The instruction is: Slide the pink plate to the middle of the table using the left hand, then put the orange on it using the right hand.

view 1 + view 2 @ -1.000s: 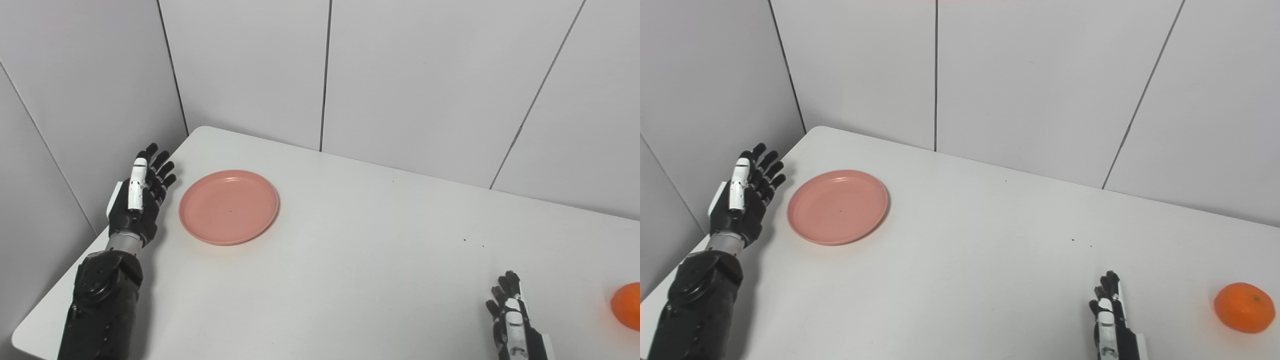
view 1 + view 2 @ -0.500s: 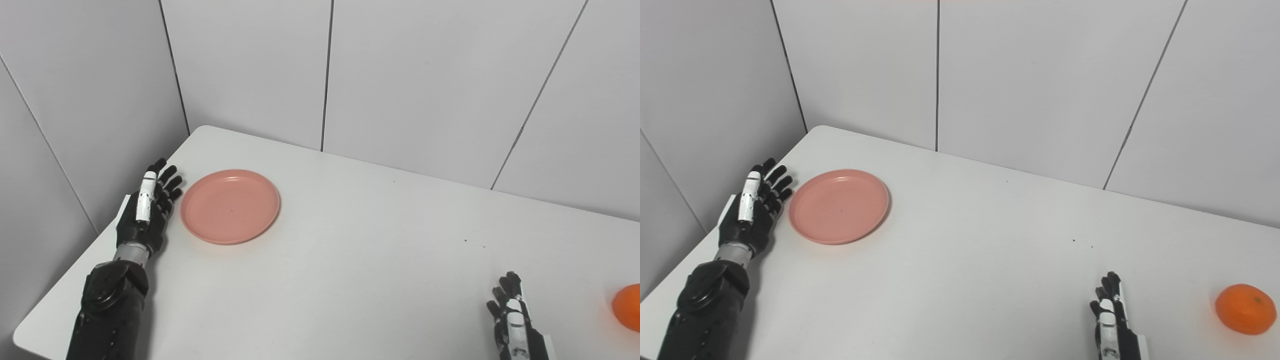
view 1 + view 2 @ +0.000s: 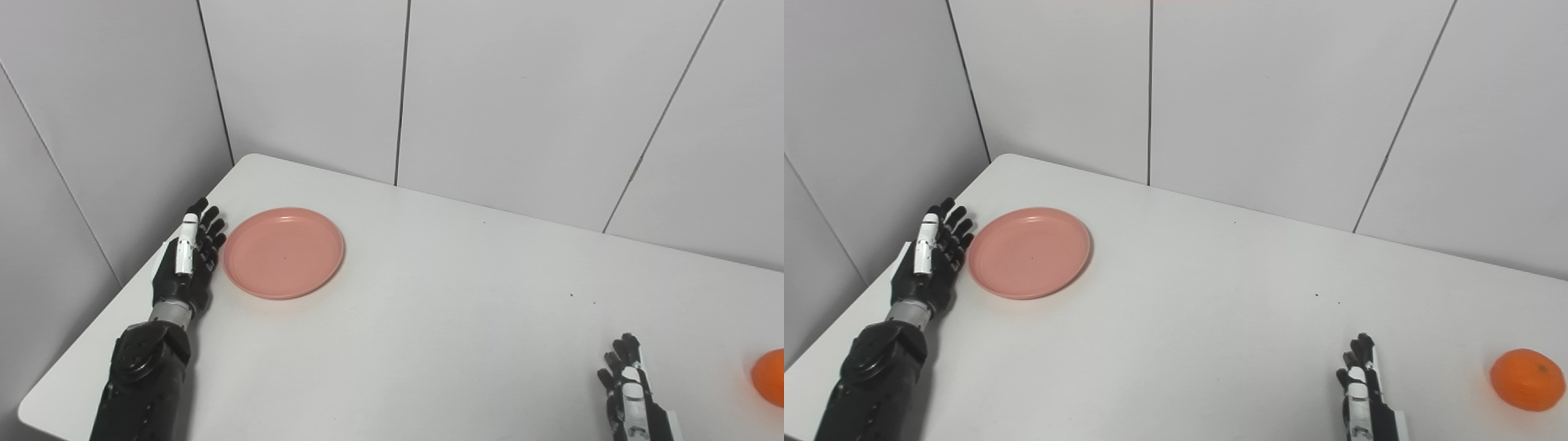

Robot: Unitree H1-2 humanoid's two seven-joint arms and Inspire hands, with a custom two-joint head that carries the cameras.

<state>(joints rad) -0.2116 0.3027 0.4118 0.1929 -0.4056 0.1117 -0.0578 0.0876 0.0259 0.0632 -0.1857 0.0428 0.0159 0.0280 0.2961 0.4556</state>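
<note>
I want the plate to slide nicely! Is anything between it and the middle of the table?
No, nothing visible. The table is bare from the plate toward the middle. The orange sits far right, and the right robot hand waits near the front edge.

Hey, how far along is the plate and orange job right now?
Nothing is finished. The pink plate sits at the table's left side. The open left hand is right beside its left rim, ready to push. The right hand waits open; the orange lies untouched at the right.
</note>
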